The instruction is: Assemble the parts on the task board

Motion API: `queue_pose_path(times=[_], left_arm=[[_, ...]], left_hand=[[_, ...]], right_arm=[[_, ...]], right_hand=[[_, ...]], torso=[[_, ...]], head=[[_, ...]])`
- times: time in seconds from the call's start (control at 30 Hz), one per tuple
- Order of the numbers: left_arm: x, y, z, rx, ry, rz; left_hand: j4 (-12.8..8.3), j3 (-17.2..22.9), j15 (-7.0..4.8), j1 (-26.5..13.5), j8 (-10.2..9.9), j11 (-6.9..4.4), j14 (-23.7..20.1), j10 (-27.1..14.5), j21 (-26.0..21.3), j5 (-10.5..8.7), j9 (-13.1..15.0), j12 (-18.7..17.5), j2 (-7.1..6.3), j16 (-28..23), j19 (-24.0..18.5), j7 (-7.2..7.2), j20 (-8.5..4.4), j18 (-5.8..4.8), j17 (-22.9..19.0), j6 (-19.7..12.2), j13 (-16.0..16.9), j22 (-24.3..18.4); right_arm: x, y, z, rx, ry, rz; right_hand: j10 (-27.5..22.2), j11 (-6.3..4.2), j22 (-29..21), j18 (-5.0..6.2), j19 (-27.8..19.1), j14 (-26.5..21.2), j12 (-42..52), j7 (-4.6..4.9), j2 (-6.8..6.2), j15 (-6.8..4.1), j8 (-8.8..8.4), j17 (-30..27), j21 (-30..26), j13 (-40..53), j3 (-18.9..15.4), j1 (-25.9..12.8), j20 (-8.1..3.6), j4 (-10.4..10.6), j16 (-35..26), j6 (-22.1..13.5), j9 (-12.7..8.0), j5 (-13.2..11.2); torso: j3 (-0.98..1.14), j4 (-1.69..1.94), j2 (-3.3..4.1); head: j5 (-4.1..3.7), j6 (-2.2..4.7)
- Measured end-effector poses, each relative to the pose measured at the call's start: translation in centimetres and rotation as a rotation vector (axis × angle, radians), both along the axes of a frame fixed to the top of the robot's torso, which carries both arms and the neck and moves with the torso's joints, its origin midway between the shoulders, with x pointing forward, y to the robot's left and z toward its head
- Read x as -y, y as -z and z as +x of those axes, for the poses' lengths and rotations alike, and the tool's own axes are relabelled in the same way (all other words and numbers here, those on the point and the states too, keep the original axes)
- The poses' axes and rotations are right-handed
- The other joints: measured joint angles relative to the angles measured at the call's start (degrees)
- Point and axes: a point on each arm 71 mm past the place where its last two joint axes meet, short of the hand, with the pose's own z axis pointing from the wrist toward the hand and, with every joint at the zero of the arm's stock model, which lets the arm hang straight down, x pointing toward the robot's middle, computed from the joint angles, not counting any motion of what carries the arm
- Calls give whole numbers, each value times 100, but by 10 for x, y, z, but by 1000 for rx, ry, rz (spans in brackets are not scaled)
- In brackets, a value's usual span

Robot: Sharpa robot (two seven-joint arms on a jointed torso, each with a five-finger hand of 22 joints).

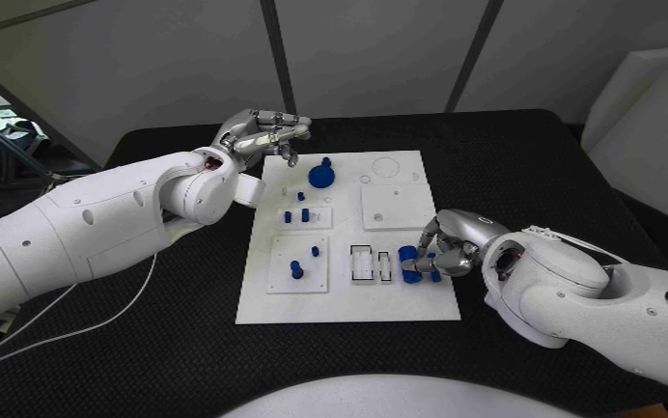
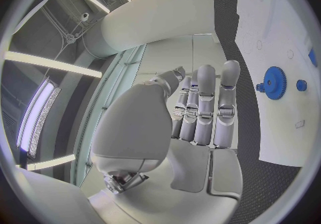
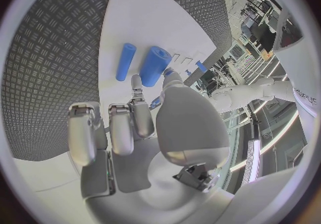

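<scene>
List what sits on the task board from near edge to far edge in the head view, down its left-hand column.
Blue peg standing in the near white block → small blue pegs on the middle block → blue gear, with the left hand beyond the task board.

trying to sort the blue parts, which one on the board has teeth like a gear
The blue gear near the board's far edge, just below the left hand. Its toothed rim shows in the left wrist view; the other blue parts are plain pegs and cylinders.

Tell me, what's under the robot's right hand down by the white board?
Blue cylinders lie on the task board beneath the right hand. Its fingers cover part of them, so whether it grips one is unclear.
</scene>
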Motion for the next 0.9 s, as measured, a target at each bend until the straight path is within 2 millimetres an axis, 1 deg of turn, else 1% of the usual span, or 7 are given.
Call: queue_pose_path(times=[0.1,0.23,0.27,0.37,0.6,0.7,0.9], left_arm=[[0,0,0,0,0,0],[0,0,0,0,0,0],[0,0,0,0,1,0],[-1,0,0,0,0,0],[-2,0,-1,-1,-1,1],[-3,0,-1,-1,-2,1],[-3,0,-1,-1,-1,2]], left_hand=[[0,0,0,0,0,0,0,0,0,0,0,0,0,0,0,0,0,0,0,0,0,0],[0,0,0,0,0,0,0,0,0,0,0,0,0,0,0,0,0,0,0,0,0,0],[0,0,0,0,0,0,0,0,0,0,0,0,0,0,0,0,0,0,0,0,0,0],[0,0,0,0,0,0,0,0,0,0,0,0,0,0,0,0,0,0,0,0,-1,0],[0,0,0,0,0,0,0,0,0,0,0,0,0,0,0,0,0,0,1,0,-1,1],[0,0,0,-15,0,6,0,-6,-25,0,0,0,15,0,0,0,0,0,-3,0,0,-9],[0,0,0,-24,0,23,0,-23,-44,0,0,0,24,0,0,0,0,0,-8,0,4,-15]], right_arm=[[-1,1,1,1,-2,-4],[-4,6,1,-12,-7,-15],[-4,7,1,-14,-9,-17],[-6,8,3,-14,-14,-24],[-11,9,4,-12,-26,-31],[-11,9,4,-8,-26,-32],[-10,10,2,9,-12,-14]], right_hand=[[1,-1,0,0,0,0,0,0,2,0,37,0,0,0,0,2,0,0,0,0,43,47],[21,-21,0,1,0,0,0,0,96,0,113,0,0,0,0,96,0,0,27,0,127,195],[21,-21,0,0,0,0,0,-19,99,0,126,-1,0,0,-16,100,0,-16,27,-19,152,246],[21,-21,0,1,0,0,0,-19,145,0,136,-1,0,0,-16,146,0,-15,27,-19,198,345],[41,-41,0,1,0,-13,29,-10,231,-13,198,-1,0,-1,-41,233,0,-23,27,-10,279,427],[80,-80,0,1,0,1,30,-42,281,-42,258,-1,0,-1,-48,283,0,-16,27,24,313,476],[113,-113,0,1,0,1,67,-97,421,-83,281,-1,0,-1,-24,425,-41,-41,27,75,387,640]], torso=[[-4,0,0],[-8,3,2],[-10,5,2],[-12,6,2],[-18,9,0],[-19,9,-4],[-20,9,-7]], head=[[6,-8],[8,-20],[8,-25],[15,-33],[27,-52],[35,-53],[47,-54]])
